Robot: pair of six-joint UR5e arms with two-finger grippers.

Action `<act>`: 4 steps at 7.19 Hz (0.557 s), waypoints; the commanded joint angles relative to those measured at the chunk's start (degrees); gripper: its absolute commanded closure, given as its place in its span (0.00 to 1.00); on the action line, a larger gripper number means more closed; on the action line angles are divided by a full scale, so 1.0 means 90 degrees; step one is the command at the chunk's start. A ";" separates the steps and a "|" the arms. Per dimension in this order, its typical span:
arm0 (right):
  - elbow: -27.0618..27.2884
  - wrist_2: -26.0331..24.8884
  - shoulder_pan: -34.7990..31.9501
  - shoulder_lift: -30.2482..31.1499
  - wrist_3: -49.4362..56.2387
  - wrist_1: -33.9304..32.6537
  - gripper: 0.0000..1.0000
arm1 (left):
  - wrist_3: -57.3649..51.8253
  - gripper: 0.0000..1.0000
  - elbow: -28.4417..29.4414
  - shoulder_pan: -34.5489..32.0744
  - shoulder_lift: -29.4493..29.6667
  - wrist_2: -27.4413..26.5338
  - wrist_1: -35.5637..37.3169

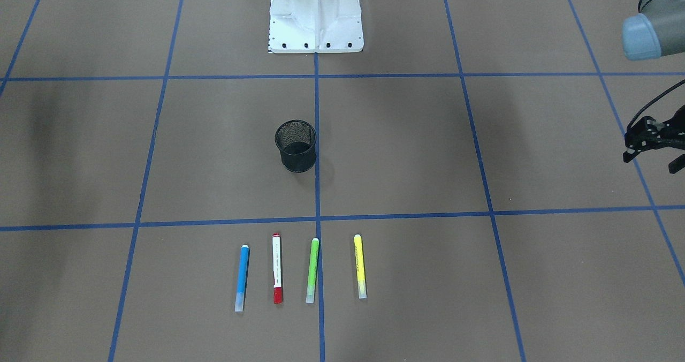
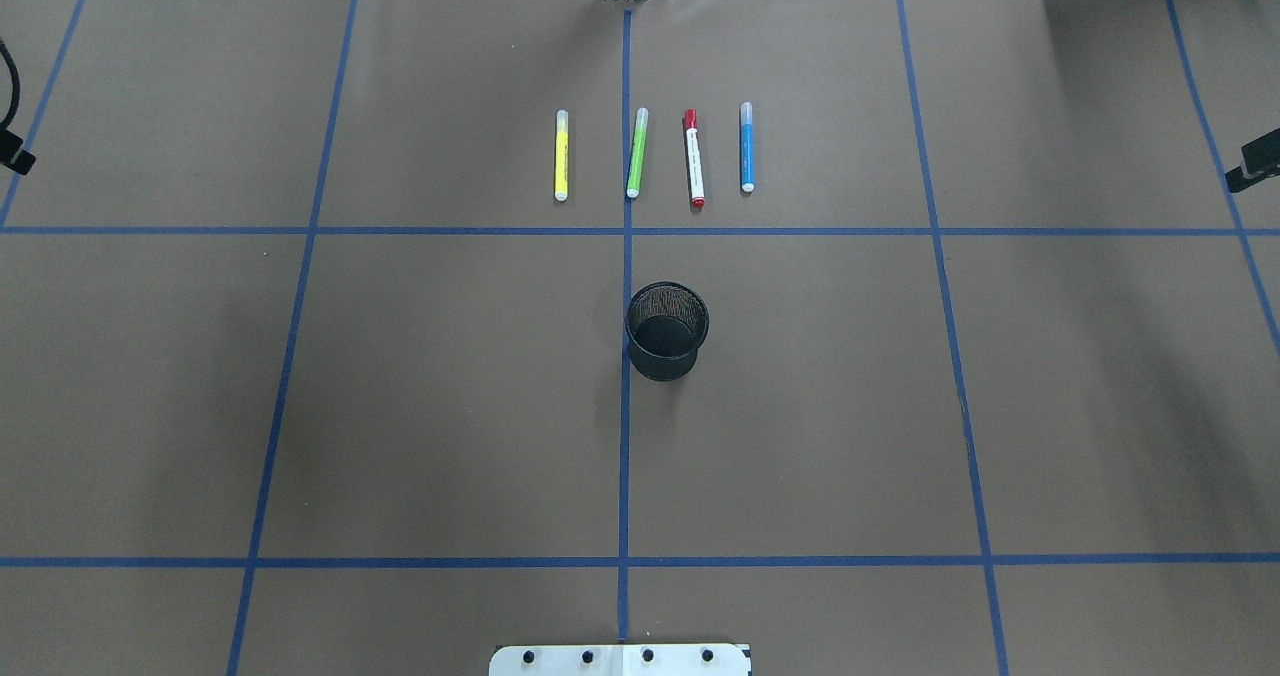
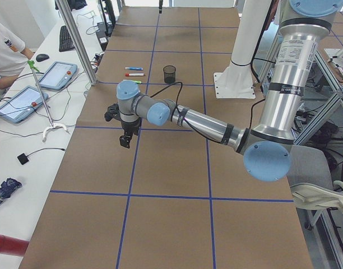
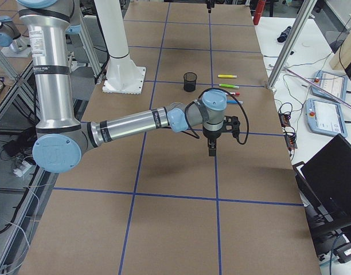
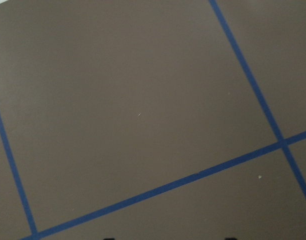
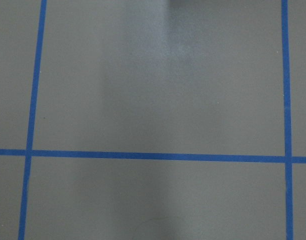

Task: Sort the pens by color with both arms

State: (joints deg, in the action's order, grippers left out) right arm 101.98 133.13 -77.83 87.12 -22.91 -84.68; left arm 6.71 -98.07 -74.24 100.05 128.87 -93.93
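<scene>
Brown table (image 2: 450, 406): pens (image 2: 637, 153) well apart from fingers (image 1: 676, 164).

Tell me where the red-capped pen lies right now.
In the overhead view the red-capped pen lies flat just right of the centre tape line, between the green pen and the blue pen, beyond the mesh cup.

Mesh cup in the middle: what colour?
The mesh cup is black, clearest in the overhead view.

The brown table (image 2: 400, 406) holds a row of pens (image 2: 636, 153) and a mesh cup (image 2: 667, 331).
</scene>
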 commanded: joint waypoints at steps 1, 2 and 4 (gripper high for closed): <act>0.0027 0.0032 -0.0141 0.0095 0.0055 -0.0113 0.01 | -0.0101 0.01 0.0144 -0.0352 -0.0052 0.0211 0.0299; 0.0027 0.0022 -0.0122 0.0144 0.0055 -0.0123 0.01 | -0.0101 0.01 0.0232 -0.0490 -0.0052 0.0851 0.0319; 0.0027 0.0003 -0.0132 0.0183 0.0085 -0.0123 0.01 | -0.0101 0.01 0.0262 -0.0589 -0.0140 0.0926 0.0319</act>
State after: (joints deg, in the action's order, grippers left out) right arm 102.21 133.26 -78.97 88.58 -22.28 -85.72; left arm 5.81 -95.91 -78.99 99.21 136.30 -91.12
